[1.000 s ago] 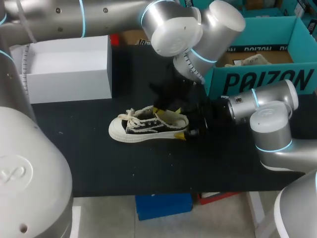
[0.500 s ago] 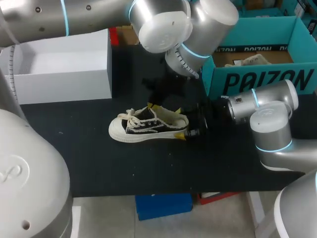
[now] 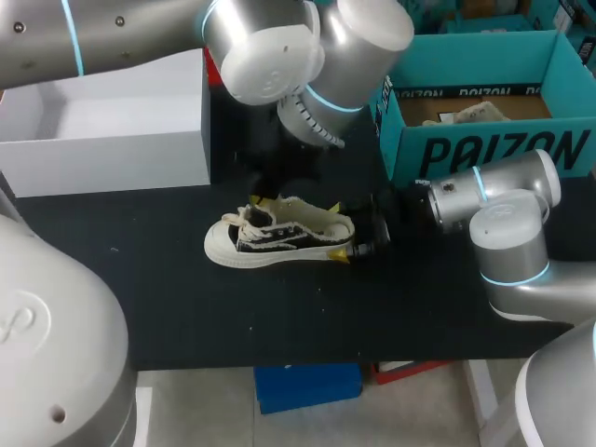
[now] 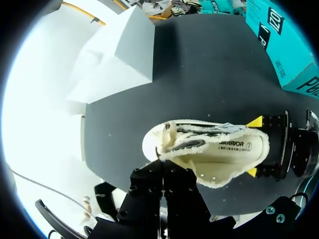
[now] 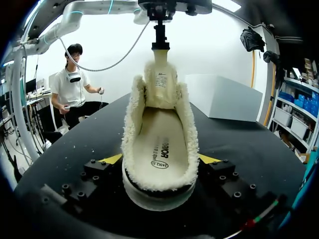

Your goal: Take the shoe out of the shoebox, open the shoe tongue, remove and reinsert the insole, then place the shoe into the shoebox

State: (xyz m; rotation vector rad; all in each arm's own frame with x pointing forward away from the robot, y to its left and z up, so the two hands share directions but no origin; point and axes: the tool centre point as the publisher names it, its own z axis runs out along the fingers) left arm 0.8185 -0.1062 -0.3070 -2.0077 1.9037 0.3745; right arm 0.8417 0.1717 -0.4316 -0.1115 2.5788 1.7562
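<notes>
The shoe (image 3: 279, 233) rests on its sole at the middle of the frame on the black table (image 3: 279, 317), toe pointing left, outside the teal shoebox (image 3: 484, 149) at the upper right. The right gripper (image 3: 346, 231) clamps the heel, with 1 yellow tip on each side. The left gripper (image 3: 264, 198), coming in from the upper left, has its 2 fingers pressed together on the tongue (image 5: 159, 79), which stands upright. The insole (image 5: 159, 144) lies inside the shoe. A white box (image 3: 121, 130) stands at the upper left.
</notes>
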